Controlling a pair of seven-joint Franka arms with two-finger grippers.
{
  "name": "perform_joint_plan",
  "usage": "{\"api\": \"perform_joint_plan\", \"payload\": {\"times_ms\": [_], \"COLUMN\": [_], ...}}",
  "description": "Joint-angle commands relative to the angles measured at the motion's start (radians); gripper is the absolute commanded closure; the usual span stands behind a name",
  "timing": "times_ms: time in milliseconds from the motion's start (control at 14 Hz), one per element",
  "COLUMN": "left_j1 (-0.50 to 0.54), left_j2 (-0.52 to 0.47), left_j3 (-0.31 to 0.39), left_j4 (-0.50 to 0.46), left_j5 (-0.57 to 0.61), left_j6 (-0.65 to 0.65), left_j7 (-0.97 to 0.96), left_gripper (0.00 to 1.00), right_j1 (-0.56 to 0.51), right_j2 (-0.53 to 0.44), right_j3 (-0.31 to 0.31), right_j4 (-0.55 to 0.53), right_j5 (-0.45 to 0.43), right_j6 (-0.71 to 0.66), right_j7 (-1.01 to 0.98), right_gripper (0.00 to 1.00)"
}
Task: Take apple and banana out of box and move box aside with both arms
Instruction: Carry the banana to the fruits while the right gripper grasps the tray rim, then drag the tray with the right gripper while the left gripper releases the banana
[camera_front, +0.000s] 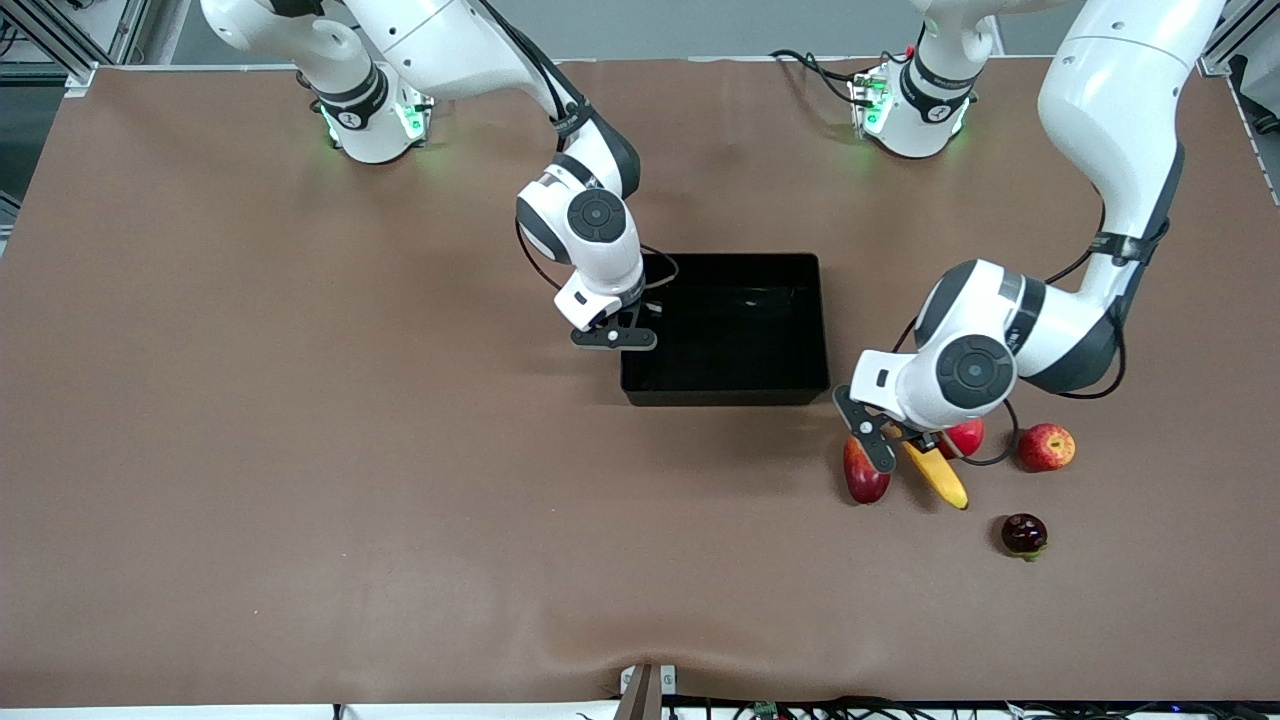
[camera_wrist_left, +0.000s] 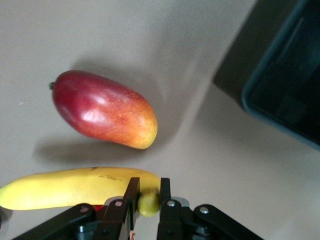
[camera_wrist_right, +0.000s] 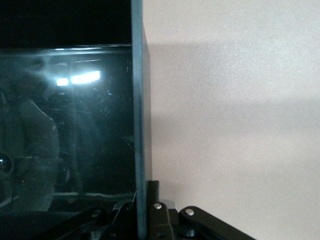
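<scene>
The black box (camera_front: 725, 393) stands in the middle of the table with nothing in it. My right gripper (camera_front: 618, 338) is shut on the box wall (camera_wrist_right: 139, 100) that faces the right arm's end; the thin wall runs between its fingers (camera_wrist_right: 146, 212). The fruits lie together nearer the front camera than the box, toward the left arm's end. My left gripper (camera_front: 900, 438) is above them, shut on the greenish stem end of the yellow banana (camera_front: 940, 478) (camera_wrist_left: 75, 187), which shows pinched between its fingers (camera_wrist_left: 148, 200).
A red-and-yellow mango (camera_front: 865, 472) (camera_wrist_left: 102, 109) lies beside the banana. A red fruit (camera_front: 966, 437) is partly hidden under the left hand. Toward the left arm's end sits a red apple with yellow patches (camera_front: 1046, 446). A dark red fruit (camera_front: 1024, 534) lies nearest the front camera.
</scene>
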Motion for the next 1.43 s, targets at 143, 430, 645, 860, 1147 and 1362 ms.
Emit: {"api": "perform_joint_plan", "payload": {"times_ms": [143, 430, 645, 860, 1147, 1362], "left_j1": [0.039, 0.037, 0.036, 0.037, 0.037, 0.063], "left_j2": [-0.039, -0.027, -0.035, -0.061, -0.111, -0.194], "left_j3": [-0.007, -0.007, -0.024, -0.054, -0.056, -0.047], "left_j4": [-0.105, -0.099, -0.08, -0.018, 0.197, 0.242], "left_j5": [0.024, 0.017, 0.007, -0.029, -0.129, -0.129], "left_j6": [0.052, 0.078, 0.077, 0.016, -0.252, -0.329], "left_j7": [0.014, -0.003, -0.005, -0.041, -0.109, -0.282], "left_gripper": [1.0, 0.03, 0.0, 0.0, 0.0, 0.0], "right_j1": [-0.061, -0.143, -0.251, -0.333, -0.484, -0.617], "right_j2": [-0.131, -0.265, -0.357, -0.424, -0.481, -0.465], "right_j3": [0.009, 0.008, 0.008, 0.008, 0.008, 0.008], "right_j4": [-0.021, -0.022, -0.025, -0.053, -0.146, -0.15], "right_j5": [-0.011, -0.011, -0.011, -0.011, -0.011, -0.011], "right_j6": [-0.11, -0.27, -0.407, -0.476, -0.472, -0.457], "right_j7": [0.0, -0.079, -0.15, -0.178, -0.339, -0.506], "right_gripper": [1.0, 1.0, 1.0, 1.0, 1.0, 1.0]}}
